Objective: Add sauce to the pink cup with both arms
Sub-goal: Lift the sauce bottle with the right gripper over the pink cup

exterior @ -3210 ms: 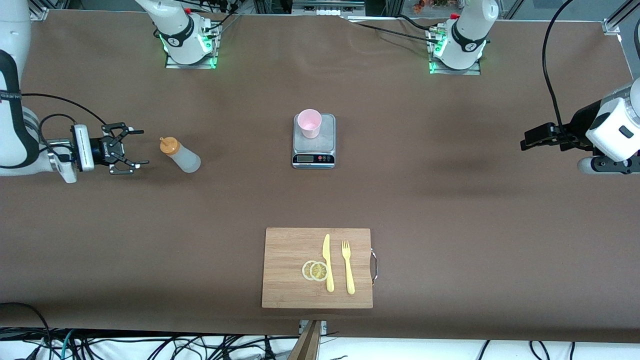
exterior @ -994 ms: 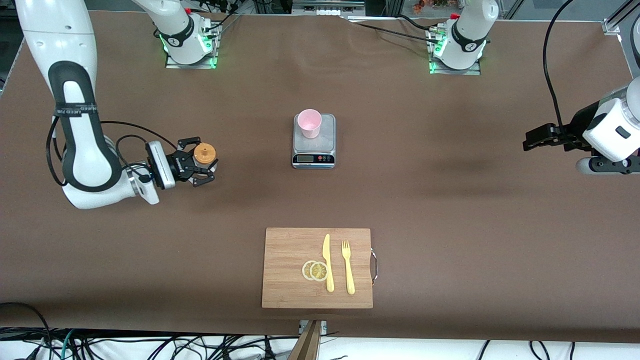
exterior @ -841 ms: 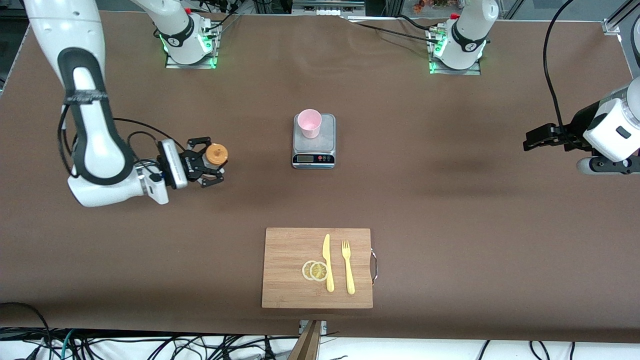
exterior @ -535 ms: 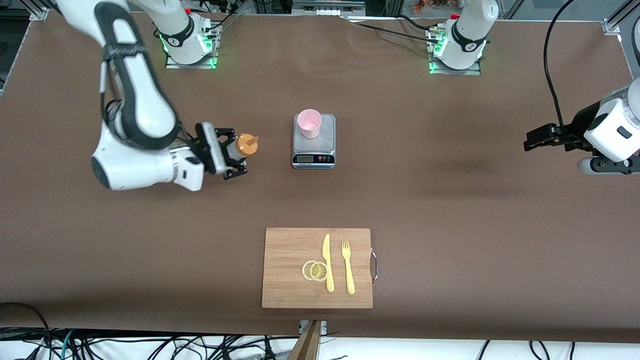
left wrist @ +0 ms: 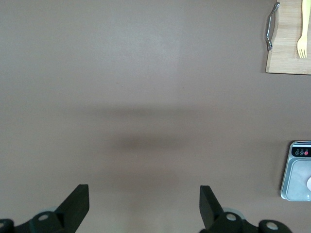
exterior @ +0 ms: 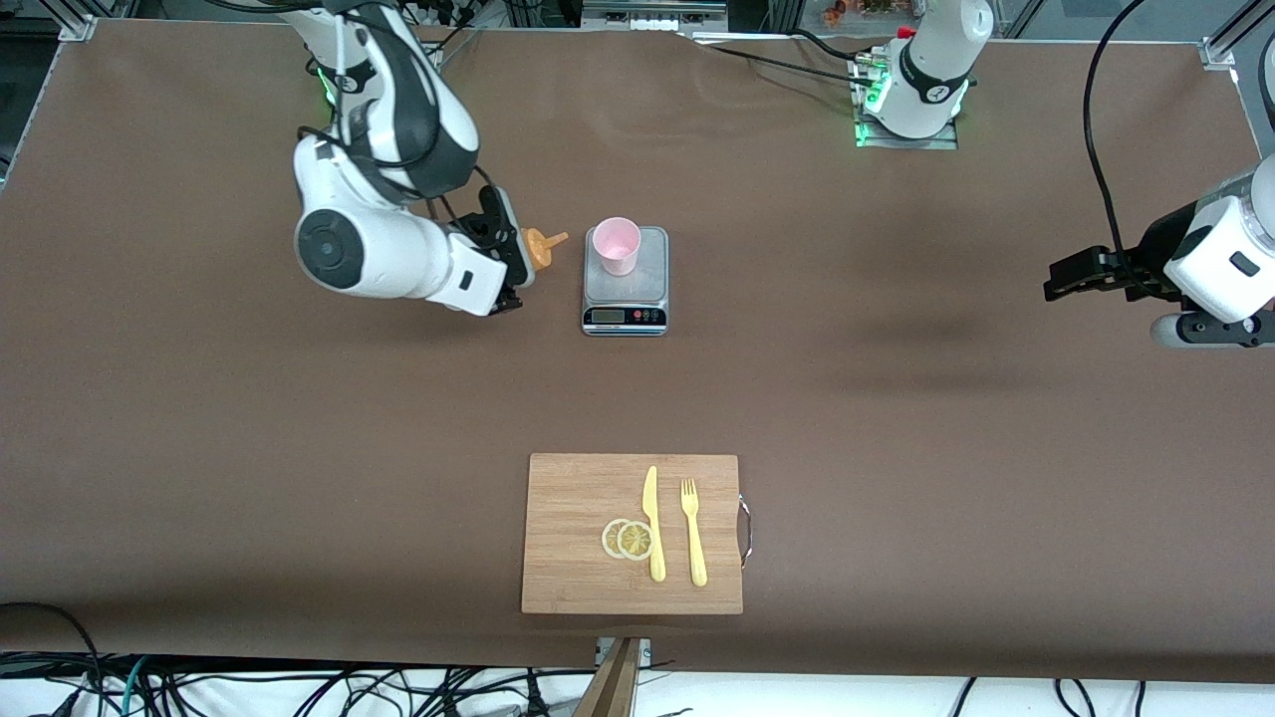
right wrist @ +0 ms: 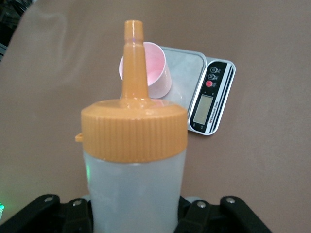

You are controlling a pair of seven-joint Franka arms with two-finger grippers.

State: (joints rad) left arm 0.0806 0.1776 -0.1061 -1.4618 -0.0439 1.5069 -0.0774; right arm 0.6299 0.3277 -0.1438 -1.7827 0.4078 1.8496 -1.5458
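My right gripper is shut on the sauce bottle, a whitish squeeze bottle with an orange nozzle cap. It holds the bottle in the air, tilted, with the nozzle pointing at the pink cup and its tip just short of the rim. The cup stands upright on a small scale. In the right wrist view the bottle fills the middle, with the cup and scale past its nozzle. My left gripper is open and empty, waiting over bare table at the left arm's end; its fingers stand wide apart.
A wooden cutting board lies nearer the front camera than the scale, with lemon slices, a yellow knife and a yellow fork on it. The left wrist view shows the board's handle and a corner of the scale.
My right arm took hold of the bottle near its end of the table, carried it toward the scale and tilted its nozzle toward the cup. My left arm has not moved.
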